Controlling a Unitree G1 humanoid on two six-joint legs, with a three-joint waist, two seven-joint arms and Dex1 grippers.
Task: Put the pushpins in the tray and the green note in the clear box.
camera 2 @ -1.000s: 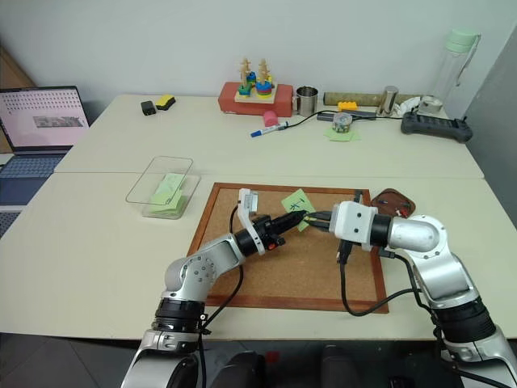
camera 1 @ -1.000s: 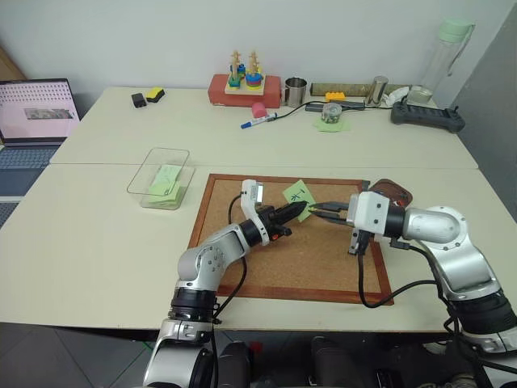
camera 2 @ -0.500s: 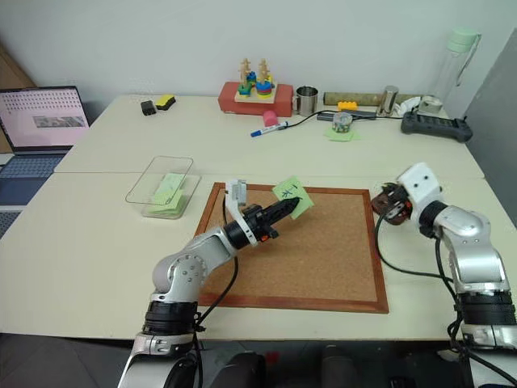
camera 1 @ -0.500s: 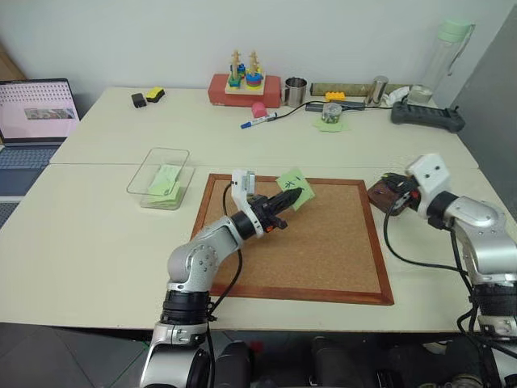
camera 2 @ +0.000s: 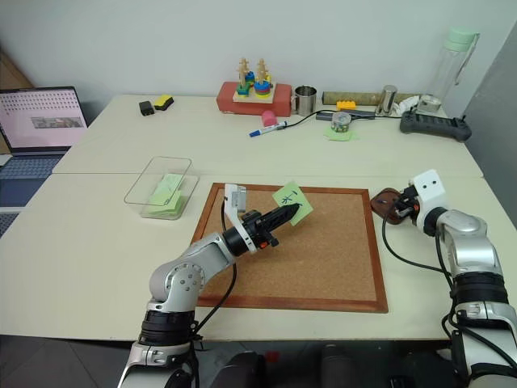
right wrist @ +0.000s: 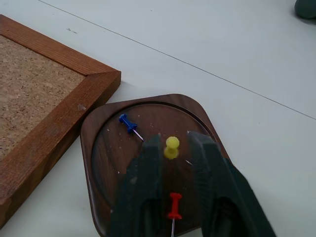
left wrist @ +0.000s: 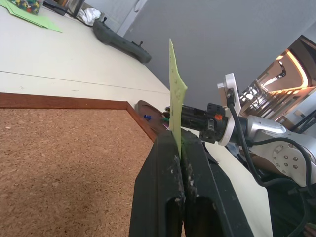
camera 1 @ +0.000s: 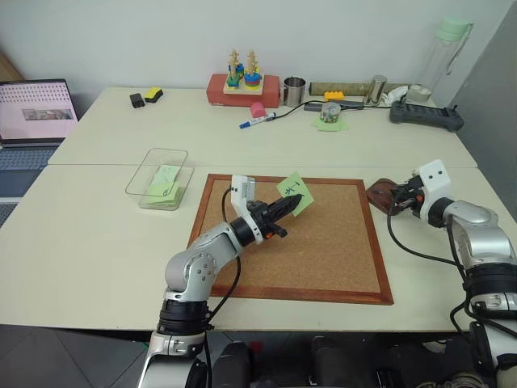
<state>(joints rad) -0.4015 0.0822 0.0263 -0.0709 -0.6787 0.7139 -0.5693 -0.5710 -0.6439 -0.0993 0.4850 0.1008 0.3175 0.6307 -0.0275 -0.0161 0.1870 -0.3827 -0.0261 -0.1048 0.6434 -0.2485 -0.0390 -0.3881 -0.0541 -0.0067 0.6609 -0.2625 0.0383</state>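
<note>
The green note is pinched by one edge in my left gripper, which is shut on it and holds it upright a little above the cork board. In the left wrist view the note stands edge-on out of the closed fingers. My right gripper hovers over the dark-brown tray, right of the board, with its fingers apart. A yellow pushpin sits loose between the fingertips. A blue pushpin and a red pushpin lie in the tray. The clear box, left of the board, holds light-green paper.
A laptop stands at the far left. Along the back of the table are a red box with stacking toys, a metal cup, a marker, a tape roll on green paper, a black controller and a bottle.
My right gripper swung from the note's corner over the board rightwards to above the tray, and its fingers have parted. My left gripper raised the note a little higher above the board.
</note>
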